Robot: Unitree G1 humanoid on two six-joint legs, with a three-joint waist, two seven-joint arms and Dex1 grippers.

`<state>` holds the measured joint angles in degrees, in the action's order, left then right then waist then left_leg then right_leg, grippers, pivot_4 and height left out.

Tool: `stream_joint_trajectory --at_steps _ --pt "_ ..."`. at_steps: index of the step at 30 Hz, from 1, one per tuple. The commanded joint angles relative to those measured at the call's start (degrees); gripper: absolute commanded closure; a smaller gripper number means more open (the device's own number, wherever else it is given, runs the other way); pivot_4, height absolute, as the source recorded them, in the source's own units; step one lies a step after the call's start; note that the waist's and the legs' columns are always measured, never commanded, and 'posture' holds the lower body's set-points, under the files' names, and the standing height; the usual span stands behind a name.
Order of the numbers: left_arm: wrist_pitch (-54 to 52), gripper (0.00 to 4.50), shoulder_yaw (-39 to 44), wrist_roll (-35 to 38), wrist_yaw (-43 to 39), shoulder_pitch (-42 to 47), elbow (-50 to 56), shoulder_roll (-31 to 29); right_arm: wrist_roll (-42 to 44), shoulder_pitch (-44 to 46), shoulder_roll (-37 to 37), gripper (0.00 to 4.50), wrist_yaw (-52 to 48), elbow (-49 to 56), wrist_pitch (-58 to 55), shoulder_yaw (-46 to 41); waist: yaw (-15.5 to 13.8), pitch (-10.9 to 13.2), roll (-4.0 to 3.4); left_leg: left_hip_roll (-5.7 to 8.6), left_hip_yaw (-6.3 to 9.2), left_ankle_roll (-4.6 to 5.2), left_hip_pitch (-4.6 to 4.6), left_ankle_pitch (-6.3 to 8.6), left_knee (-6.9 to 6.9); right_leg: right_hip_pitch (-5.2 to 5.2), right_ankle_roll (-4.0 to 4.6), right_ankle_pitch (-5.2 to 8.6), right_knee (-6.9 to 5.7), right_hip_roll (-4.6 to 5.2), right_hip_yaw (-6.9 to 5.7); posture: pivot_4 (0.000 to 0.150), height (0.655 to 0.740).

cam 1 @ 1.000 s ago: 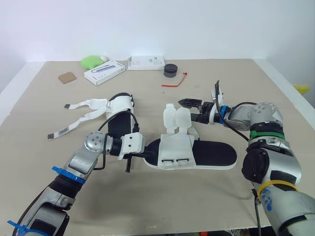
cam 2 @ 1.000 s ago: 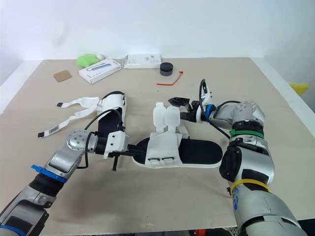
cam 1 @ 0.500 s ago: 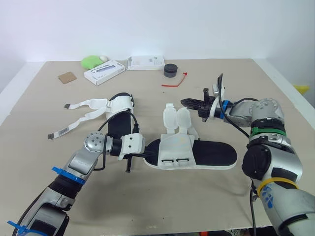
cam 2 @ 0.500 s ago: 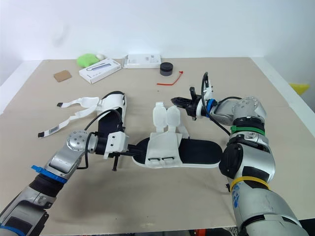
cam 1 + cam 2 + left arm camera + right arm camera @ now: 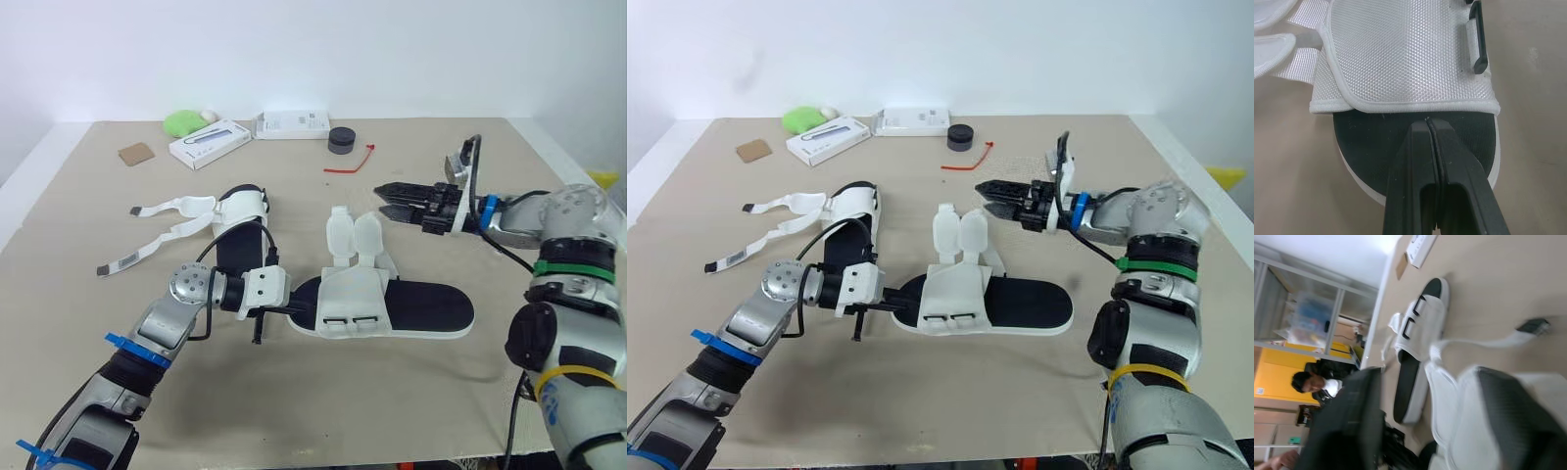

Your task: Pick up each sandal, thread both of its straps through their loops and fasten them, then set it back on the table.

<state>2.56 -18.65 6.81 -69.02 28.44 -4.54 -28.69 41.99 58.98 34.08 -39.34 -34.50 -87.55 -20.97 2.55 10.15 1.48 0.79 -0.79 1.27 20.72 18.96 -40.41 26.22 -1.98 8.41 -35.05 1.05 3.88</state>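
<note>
Table [image 5: 294,411] front open for pass. L side: loose straps [image 5: 122,261] sprawl. Far edge: boxes [image 5: 208,143], puck [image 5: 340,140] crowd.

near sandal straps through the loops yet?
No, both straps of the near sandal lie loose and its two black loops are empty.

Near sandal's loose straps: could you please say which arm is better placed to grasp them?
Right: the right fingers, open, hover beside the straps; the left fingers, shut, sit at the sole.
</note>
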Motion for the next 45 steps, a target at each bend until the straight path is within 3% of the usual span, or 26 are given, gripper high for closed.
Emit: stream_joint_trajectory --at_steps 1,13,32,45 --pt "0.4 4.5 -0.72 -0.81 -0.23 -0.41 0.39 -0.45 1.33 -2.51 1.22 0.04 -0.65 4.35 -2.05 -0.32 -0.01 0.0 -0.01 0.0 -0.01 0.0 0.0 0.0 0.0 0.0 0.0 0.0 0.0 0.0 0.01 0.15 0.74" --pt "0.56 4.5 -0.77 -0.91 -0.57 -0.22 0.22 -0.55 0.66 -3.52 -4.25 0.04 2.56 2.82 0.06 -3.25 0.03 -0.02 -0.02 0.02 -0.1 0.04 -0.05 -0.03 -0.01 0.01 -0.02 -0.05 0.01 0.0 0.07 0.15 0.74" --pt "1.16 4.5 -1.28 -1.42 0.09 -1.71 2.01 -1.57 -0.57 4.4 -9.28 0.04 13.09 -17.6 14.87 -12.35 0.14 -0.03 -0.03 -0.02 -0.16 0.04 -0.05 -0.03 0.0 0.02 0.03 -0.11 -0.01 -0.01 0.07 0.15 0.74" --pt "1.44 4.5 -1.74 -1.41 0.63 -2.0 2.15 -1.85 1.03 1.26 -10.35 0.04 9.47 -8.84 3.24 -7.73 0.12 -0.04 -0.04 -0.02 -0.17 0.05 -0.03 -0.02 0.0 0.02 0.02 -0.11 -0.02 0.01 0.05 0.15 0.74"
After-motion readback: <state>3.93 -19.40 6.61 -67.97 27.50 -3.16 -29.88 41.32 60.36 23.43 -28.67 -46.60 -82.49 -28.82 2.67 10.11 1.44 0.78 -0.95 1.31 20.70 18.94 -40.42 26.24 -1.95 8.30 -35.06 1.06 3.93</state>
